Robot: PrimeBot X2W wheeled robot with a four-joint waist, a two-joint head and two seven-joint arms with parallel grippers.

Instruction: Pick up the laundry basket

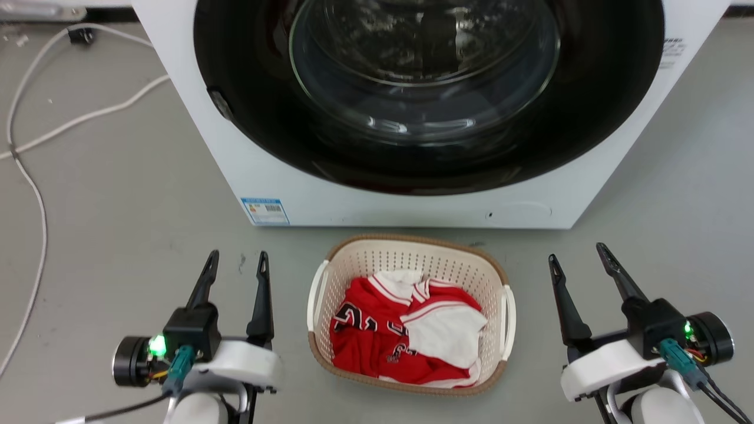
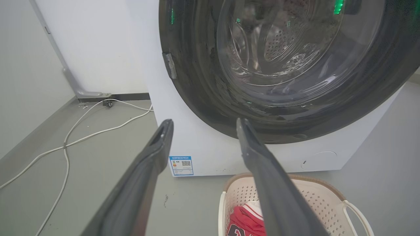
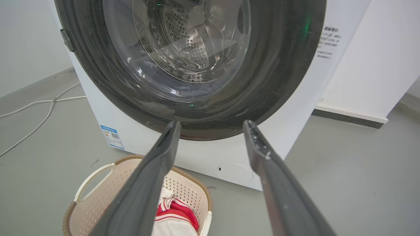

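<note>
**Grey floor (image 1: 118, 206), lift not yet begun**

On the floor just in front of the washer (image 1: 412, 203) sits the laundry basket (image 1: 377, 259), with red and white clothes (image 1: 400, 330) inside. The left gripper (image 1: 238, 256) and right gripper (image 1: 576, 252) hover on either side, apart from it, fingers spread wide and empty. A clean lift likely means moving each gripper inward to its near handle (image 1: 317, 294), closing on both loops together, then rising evenly so nothing tips.

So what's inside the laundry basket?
Crumpled red and white jersey clothing fills the laundry basket. Anything beneath it, and the basket's bottom, is covered.
</note>
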